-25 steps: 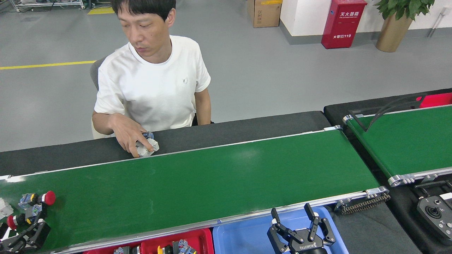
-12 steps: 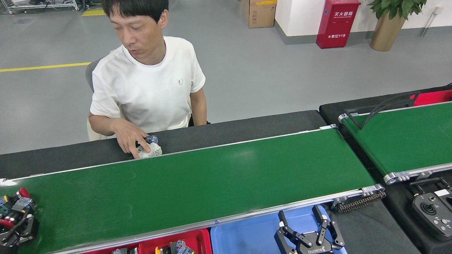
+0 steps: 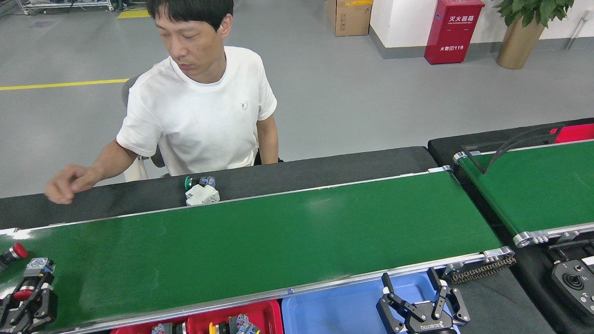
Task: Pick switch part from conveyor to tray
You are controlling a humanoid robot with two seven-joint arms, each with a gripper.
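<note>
A single view looks from the robot's head, high and angled forward and down across the conveyor (image 3: 260, 241), which runs side to side through the middle. The near edge of the frame cuts through the tray (image 3: 267, 313) and the right end effector (image 3: 415, 290); the far part reaches a seated person (image 3: 204, 106) and open floor (image 3: 371, 93).

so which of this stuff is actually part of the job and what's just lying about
Job:
- long dark-green conveyor
- glossy red plastic tray
- red-capped switch part at left gripper

Lying about:
- blue plastic tray
- shorter green belt
- white and green-capped parts on black ledge
- black joystick controller
</note>
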